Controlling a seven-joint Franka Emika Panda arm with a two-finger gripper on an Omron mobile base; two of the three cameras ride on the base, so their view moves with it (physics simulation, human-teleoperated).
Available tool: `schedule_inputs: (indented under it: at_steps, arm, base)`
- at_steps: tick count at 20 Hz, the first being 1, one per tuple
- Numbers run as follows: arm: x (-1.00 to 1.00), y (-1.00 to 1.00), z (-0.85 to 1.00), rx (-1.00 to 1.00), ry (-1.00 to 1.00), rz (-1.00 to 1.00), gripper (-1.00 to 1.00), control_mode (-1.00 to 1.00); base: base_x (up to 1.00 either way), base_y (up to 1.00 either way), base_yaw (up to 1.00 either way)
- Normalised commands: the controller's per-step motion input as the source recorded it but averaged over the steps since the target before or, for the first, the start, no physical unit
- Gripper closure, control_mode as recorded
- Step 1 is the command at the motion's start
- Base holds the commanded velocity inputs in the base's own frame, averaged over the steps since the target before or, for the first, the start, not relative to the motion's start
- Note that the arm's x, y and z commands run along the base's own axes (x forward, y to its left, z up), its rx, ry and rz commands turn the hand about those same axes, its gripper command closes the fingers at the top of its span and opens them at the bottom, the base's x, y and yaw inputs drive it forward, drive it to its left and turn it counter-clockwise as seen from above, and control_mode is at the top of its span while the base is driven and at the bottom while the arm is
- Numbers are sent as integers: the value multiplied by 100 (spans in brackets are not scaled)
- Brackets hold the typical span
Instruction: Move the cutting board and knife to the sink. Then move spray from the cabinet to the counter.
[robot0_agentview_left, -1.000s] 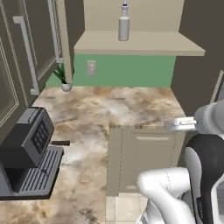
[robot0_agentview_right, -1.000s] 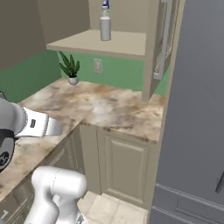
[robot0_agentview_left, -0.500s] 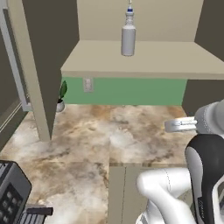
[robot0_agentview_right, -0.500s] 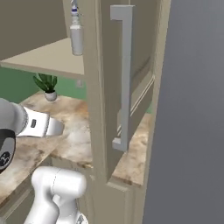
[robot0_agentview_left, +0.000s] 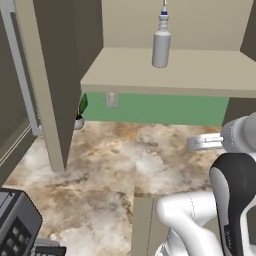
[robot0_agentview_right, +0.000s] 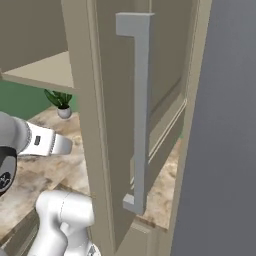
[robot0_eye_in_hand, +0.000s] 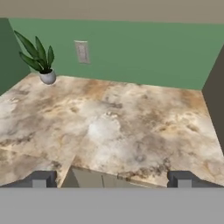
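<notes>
While the end effector (robot0_eye_in_hand: 109, 178) hangs spread wide, marble counter (robot0_eye_in_hand: 113, 131) meets green wall (robot0_eye_in_hand: 144, 52) under the cabinet (robot0_agentview_left: 165, 75).

The top of the spray (robot0_agentview_left: 161, 44) nozzle is cut by the upper edge in the left base view, the open cabinet door (robot0_agentview_right: 135, 120) hides most of the counter (robot0_agentview_right: 45, 170) in the right base view, and the dark machine (robot0_agentview_left: 17, 232) is cut at the lower left corner.
</notes>
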Motion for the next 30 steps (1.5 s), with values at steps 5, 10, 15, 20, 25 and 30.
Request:
schedule_inputs:
  at_steps: [5, 10, 15, 20, 25, 30]
  arm:
    - [0, 0, 0, 0, 0, 0, -100, 100]
    - [0, 0, 0, 0, 0, 0, -100, 100]
    - [0, 0, 0, 0, 0, 0, -100, 100]
    - [-32, 12, 27, 0, -6, -2, -100, -100]
    - [-66, 5, 73, 0, -15, 8, -100, -100]
    - [-45, 6, 98, -1, -18, 20, -100, -100]
  base:
    - [0, 2, 24]
    - [2, 0, -41]
    - [-1, 6, -64]
    - [0, 7, -6]
    - [0, 0, 0]
    - [0, 0, 0]
